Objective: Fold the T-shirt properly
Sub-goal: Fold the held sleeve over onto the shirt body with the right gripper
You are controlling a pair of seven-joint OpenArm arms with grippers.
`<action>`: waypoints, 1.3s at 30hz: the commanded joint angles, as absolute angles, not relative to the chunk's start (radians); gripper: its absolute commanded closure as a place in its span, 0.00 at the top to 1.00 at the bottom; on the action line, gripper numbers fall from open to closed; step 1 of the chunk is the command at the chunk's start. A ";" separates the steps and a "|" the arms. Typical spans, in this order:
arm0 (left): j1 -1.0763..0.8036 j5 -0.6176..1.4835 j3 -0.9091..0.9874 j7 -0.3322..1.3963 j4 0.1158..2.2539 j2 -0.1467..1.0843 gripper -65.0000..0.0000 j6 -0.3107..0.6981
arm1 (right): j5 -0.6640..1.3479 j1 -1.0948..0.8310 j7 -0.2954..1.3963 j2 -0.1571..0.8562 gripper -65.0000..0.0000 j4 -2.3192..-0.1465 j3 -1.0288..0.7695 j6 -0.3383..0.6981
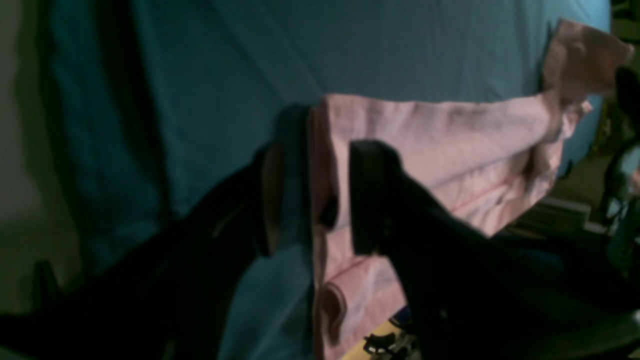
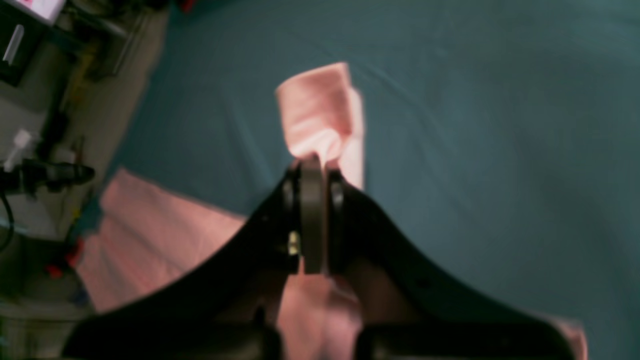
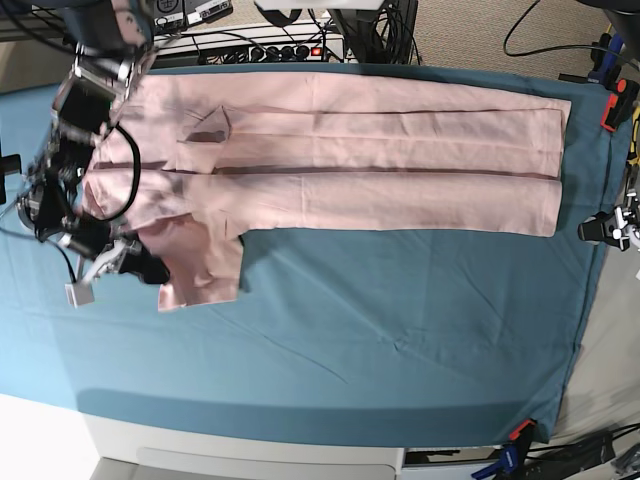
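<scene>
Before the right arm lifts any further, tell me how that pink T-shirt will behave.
The T-shirt is likely floppy: the sleeve pinched in the right gripper already droops and curls. It probably weighs little, being thin and creased. Lifting may drag the folded body across the teal table cloth and undo the folds.

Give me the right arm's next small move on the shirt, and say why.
Probably lift and carry the sleeve inward over the shirt. The right end effector is shut on pink cloth at the sleeve, and in the base view that sleeve juts out past the long folded band onto the teal cloth, so folding it in should square the shape.
</scene>
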State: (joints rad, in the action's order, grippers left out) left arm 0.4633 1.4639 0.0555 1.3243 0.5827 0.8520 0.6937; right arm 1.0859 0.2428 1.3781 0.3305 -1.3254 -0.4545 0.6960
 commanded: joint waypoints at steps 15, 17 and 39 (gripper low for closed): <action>0.488 1.484 0.061 1.315 0.594 0.881 0.36 0.698 | 1.163 -0.312 1.356 0.341 0.00 -1.963 -0.457 0.698; 0.488 1.484 0.061 1.315 0.594 0.881 0.36 0.698 | 1.163 -0.359 1.356 0.341 0.00 -2.006 -0.457 0.698; 0.488 1.484 0.061 1.308 0.594 0.881 0.36 0.698 | 1.215 -0.502 1.396 0.341 0.00 -2.047 -0.457 0.698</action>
State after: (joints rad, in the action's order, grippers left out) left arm 0.4633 1.4631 0.0551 1.3155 0.5823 0.8509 0.6933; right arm 1.1912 -0.5014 1.4097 0.3271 -2.0296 -0.4503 0.6971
